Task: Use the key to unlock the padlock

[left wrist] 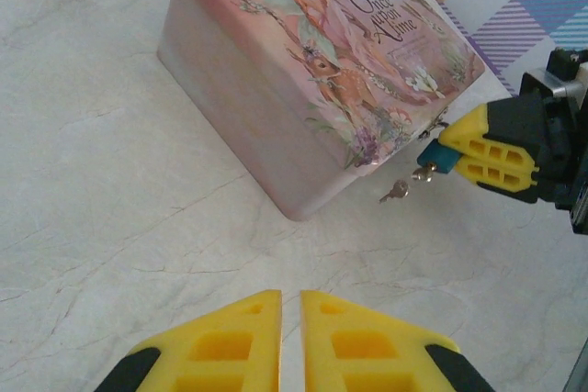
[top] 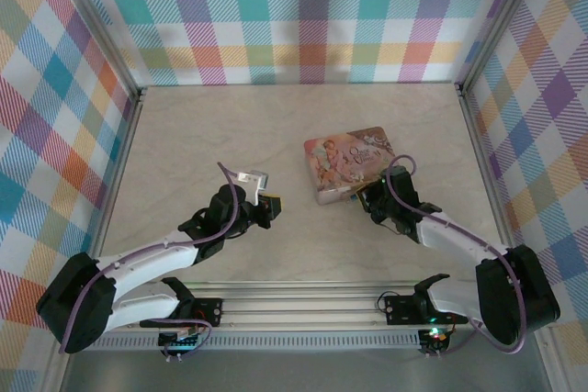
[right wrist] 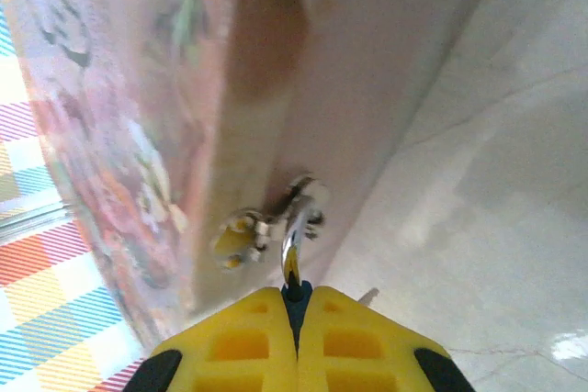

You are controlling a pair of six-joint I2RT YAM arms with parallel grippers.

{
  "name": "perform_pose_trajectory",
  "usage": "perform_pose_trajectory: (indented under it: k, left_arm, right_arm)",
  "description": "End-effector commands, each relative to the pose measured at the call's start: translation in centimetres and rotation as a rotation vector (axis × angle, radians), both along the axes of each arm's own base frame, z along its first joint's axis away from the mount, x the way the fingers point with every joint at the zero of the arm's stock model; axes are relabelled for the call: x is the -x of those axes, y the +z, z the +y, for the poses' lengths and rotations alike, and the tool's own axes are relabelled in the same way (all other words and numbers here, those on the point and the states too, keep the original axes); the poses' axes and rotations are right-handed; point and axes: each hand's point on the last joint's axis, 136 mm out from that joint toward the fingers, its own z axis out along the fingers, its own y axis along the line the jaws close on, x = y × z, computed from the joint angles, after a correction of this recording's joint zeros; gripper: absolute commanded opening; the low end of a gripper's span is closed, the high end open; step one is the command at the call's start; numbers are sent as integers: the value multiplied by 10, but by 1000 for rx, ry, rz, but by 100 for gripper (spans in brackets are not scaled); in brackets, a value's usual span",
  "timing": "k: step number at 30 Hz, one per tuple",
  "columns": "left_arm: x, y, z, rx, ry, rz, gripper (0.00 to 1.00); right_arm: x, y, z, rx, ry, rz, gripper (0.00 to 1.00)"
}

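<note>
- Top external: both arms reach out over the table (top: 211, 126). My left gripper (top: 266, 206) sits in open space, well apart from the box (top: 349, 161). My right gripper (top: 365, 197) is up against the box's near corner.
- Left wrist: the left jaws are almost pressed together, with only a slit between them, and hold nothing. Across from them the right fingers pinch a small blue piece, which I take for the body of the padlock (left wrist: 439, 161). A key (left wrist: 397, 192) dangles just below it. The box is the one container here; its lid is down, so its contents are hidden.
- Right wrist: the right jaws are pinched on that blue body. The padlock's curved silver shackle runs up from them to the latch (right wrist: 241, 234), a small gold piece on the box's front wall just under the lid edge. The jaws hide whether a key is seated in the keyhole.
- My read of the step: the key is at the lock and the turn is not yet made. The next move calls for the right gripper to hold the padlock steady while the left works the key.
</note>
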Motion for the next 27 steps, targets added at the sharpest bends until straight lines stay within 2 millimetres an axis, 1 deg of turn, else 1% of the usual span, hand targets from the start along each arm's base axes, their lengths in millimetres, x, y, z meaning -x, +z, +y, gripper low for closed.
perform_pose_trajectory:
  k: [1,6,9,11,13,16,19,22,25,27]
  left_arm:
    - [2,-4,7,-31,10,-12,14]
    - [3,-5,9,-35,10,-8,14]
    - [4,-5,11,-36,14,-11,14]
    - [5,-5,11,-37,15,-10,14]
    - [5,-4,13,-39,17,-14,14]
    - [6,-2,14,-38,20,-18,14]
    - [7,-2,16,-39,24,-19,14]
    - [8,-2,18,-38,26,-18,14]
    - [9,-3,18,-38,28,-16,14]
    - [9,-4,18,-39,28,-15,14]
  right_arm:
    - [-13,9,2,-47,-24,-24,0]
    - [-6,-17,-1,-89,-64,30,0]
    - [-3,-25,-6,-81,-80,46,0]
    - [-4,-23,-10,-82,-90,39,0]
    - [-8,-17,-12,-85,-97,21,0]
    - [-13,2,-17,-57,-88,-17,0]
    - [-14,13,-23,-20,-73,-34,0]
    - [-9,9,-29,2,-65,-13,0]
    - [-1,-3,-33,0,-64,17,0]
    - [1,-8,-35,-5,-62,24,0]
